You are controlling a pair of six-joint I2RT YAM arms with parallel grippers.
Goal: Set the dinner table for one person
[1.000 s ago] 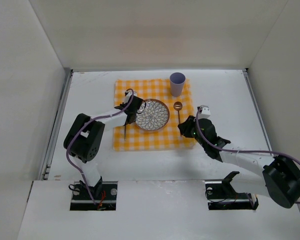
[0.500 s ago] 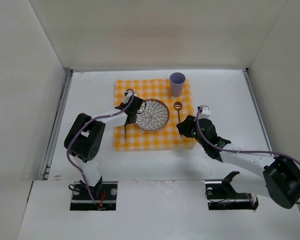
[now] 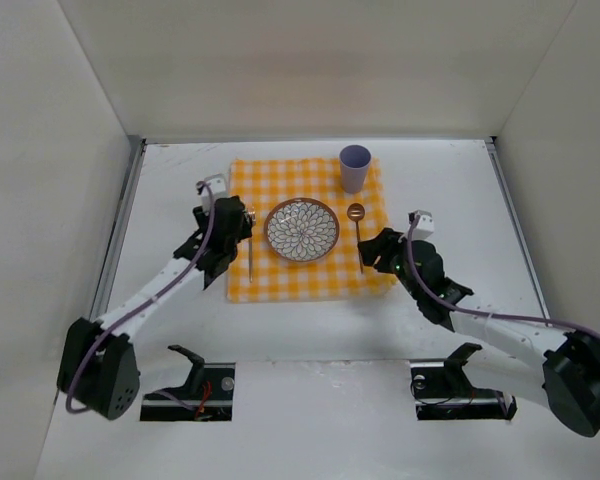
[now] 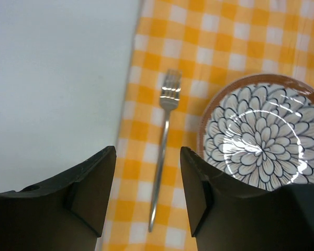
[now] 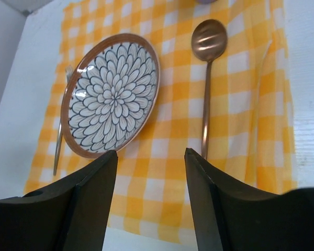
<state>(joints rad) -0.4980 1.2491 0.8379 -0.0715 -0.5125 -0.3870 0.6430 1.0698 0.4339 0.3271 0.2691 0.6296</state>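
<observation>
the left claw (image 4: 148, 157) and right claw (image 5: 150, 156) hang parted and empty beside the checked cloth (image 3: 280, 280), likely because fork (image 4: 164, 137) left of plate (image 3: 301, 230), spoon (image 5: 206, 94) right and cup (image 3: 355, 167) far already sit laid mid dinner table (image 3: 450, 190).

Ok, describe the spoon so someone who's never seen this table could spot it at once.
On the white dinner table lies a yellow-and-white checked cloth with a flower-patterned plate at its centre. The spoon lies right of the plate, its bowl end nearest the lilac cup. It is copper-coloured, unlike the silver fork left of the plate.
</observation>
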